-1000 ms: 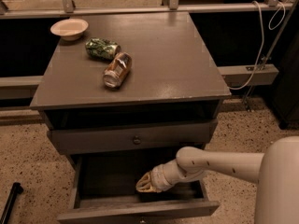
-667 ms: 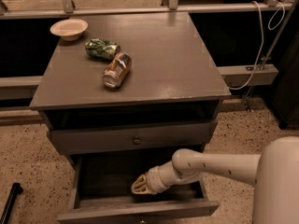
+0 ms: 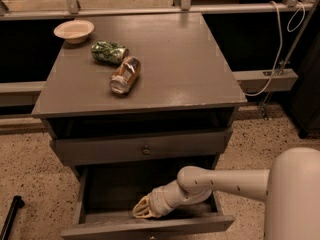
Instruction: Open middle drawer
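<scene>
The grey cabinet point(image 3: 200, 79) has a closed drawer with a small round knob point(image 3: 146, 150) under its top. Below it the middle drawer point(image 3: 150, 226) stands pulled out towards me, its inside in shadow. Its front lies along the bottom edge of the view. My gripper point(image 3: 142, 207) reaches in from the right on the white arm point(image 3: 225, 181). It sits low inside the open drawer, just behind the drawer's front wall, left of centre. Nothing shows in it.
On the cabinet top lie a cream bowl point(image 3: 74, 30) at the back left, a green crumpled can point(image 3: 110, 52) and a brown can point(image 3: 125, 75) on its side. A white cable point(image 3: 280, 49) hangs at the right. A black rod point(image 3: 11, 216) lies on the speckled floor at left.
My gripper has moved left and nearer the drawer's front wall inside the open drawer. The drawer and the things on top have not visibly moved.
</scene>
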### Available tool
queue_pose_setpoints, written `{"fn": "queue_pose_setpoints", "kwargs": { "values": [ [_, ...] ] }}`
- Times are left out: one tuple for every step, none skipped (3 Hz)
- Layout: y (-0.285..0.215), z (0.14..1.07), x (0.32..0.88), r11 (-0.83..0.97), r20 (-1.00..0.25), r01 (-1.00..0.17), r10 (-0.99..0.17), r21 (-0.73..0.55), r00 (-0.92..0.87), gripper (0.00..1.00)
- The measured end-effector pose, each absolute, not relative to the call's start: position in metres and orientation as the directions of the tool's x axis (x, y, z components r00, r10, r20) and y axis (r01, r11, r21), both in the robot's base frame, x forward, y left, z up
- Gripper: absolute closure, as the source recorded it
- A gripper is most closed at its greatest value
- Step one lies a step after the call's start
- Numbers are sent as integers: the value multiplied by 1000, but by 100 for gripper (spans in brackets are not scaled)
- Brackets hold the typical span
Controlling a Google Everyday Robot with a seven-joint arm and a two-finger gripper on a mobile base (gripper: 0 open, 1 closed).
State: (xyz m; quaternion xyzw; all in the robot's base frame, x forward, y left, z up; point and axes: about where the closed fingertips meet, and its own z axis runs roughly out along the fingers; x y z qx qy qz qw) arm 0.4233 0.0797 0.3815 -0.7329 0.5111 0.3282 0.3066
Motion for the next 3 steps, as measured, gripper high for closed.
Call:
{"fn": "queue_pose_setpoints", "kwargs": {
  "values": [
    [80,382,427,-295,-795,-949,-548,-109,261,100],
    [81,382,430,-295,-795,-949,-548,-109,261,100],
    [80,381,431,-284,-809,-953,-533,-106,249,100]
  ]
}}
